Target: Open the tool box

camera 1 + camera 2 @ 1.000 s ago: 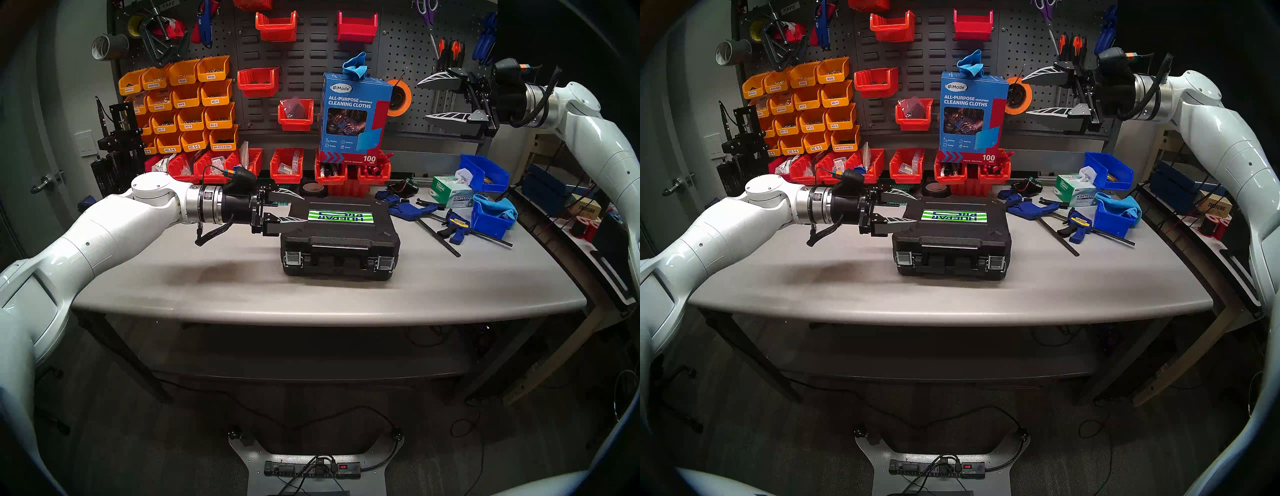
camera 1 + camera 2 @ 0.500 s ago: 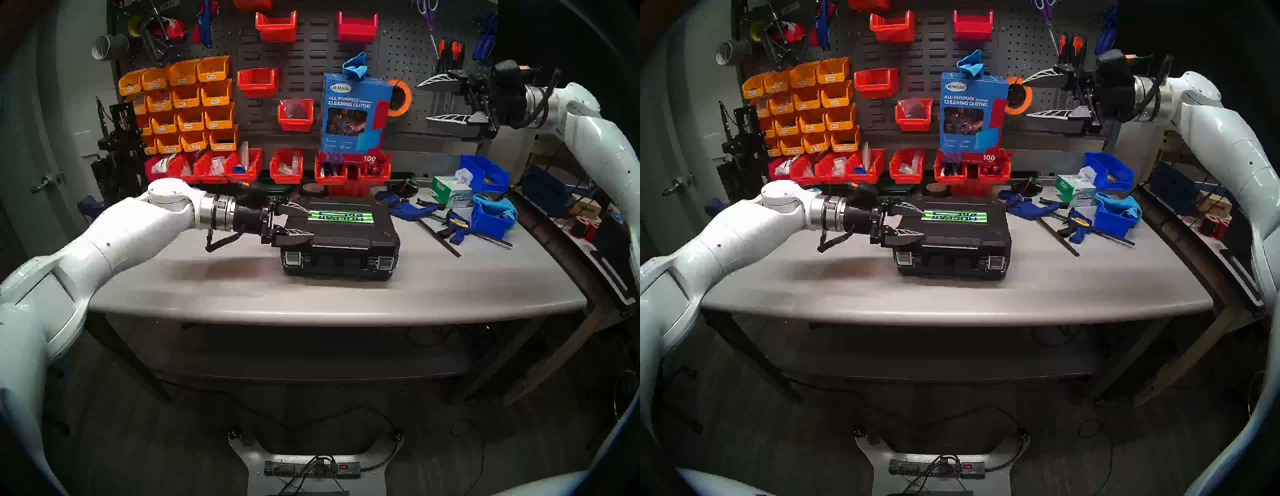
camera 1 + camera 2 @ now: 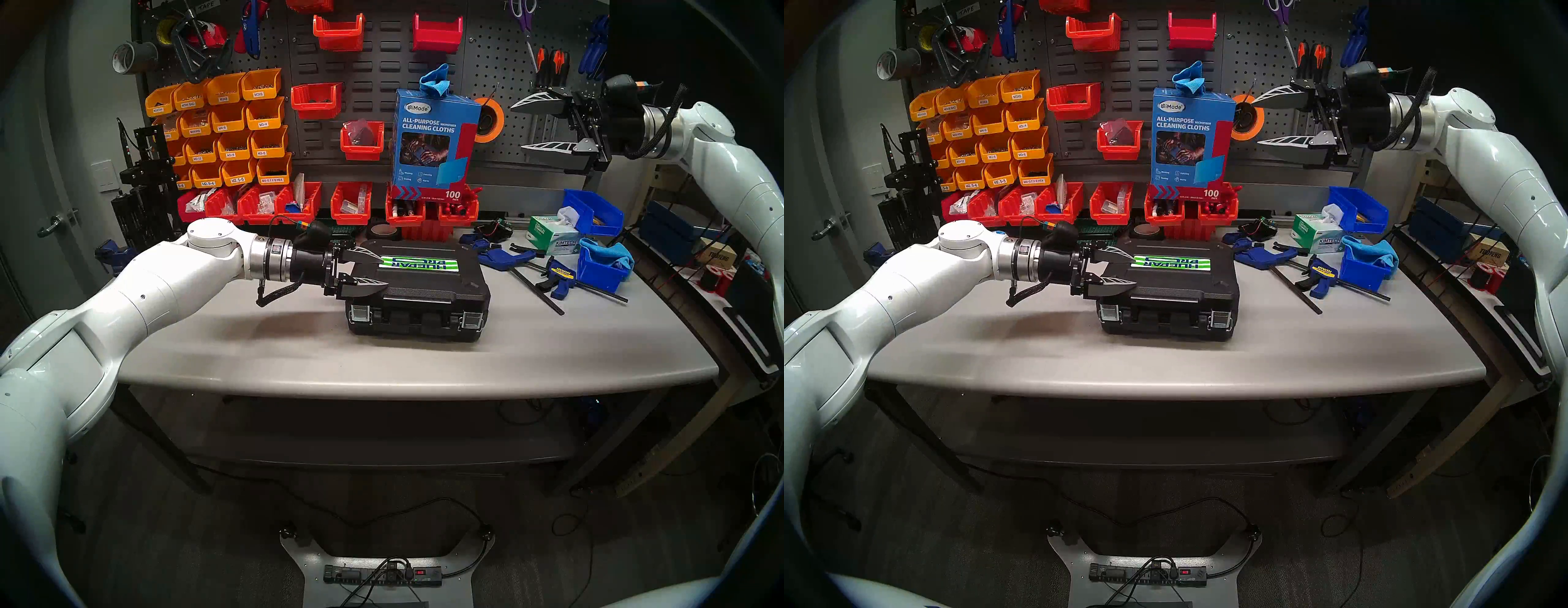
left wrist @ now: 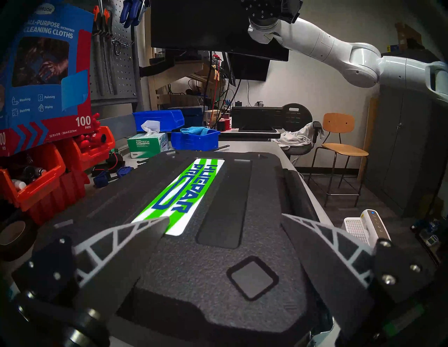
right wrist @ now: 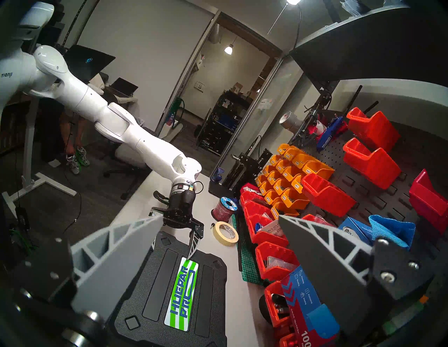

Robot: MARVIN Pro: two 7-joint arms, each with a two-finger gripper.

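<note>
Black moulded plastic, briefcase-shaped, the tool box (image 3: pixel 418 293) lies flat near the middle of the grey workbench top (image 3: pixel 297 361), its green, white and blue striped label (image 3: pixel 418 264) facing up. Its front edge faces the robot, with the black handle (image 3: pixel 418 295) along that edge and the two silver metal latches (image 3: pixel 359 315) (image 3: pixel 472 319) lying flat against the front. The lid is down.

The left gripper (image 3: pixel 379 268) reaches in level from the case's left end, its two ribbed fingers spread wide with nothing between them. In the left wrist view both fingers (image 4: pixel 135 232) sit low over the textured lid, one tip at the near end of the label; whether they touch the plastic I cannot tell.

The right gripper (image 3: pixel 519 125) hangs well above the table, up in front of the dark pegboard (image 3: pixel 382 85), its jaws also parted wide and empty.

To the right of the case lie blue bar clamps (image 3: pixel 530 265), a green and white tissue box (image 3: pixel 551 235) and two blue plastic bins (image 3: pixel 600 263). A tall blue carton of cleaning cloths (image 3: pixel 432 140) stands on red bins (image 3: pixel 407 210) behind it.
</note>
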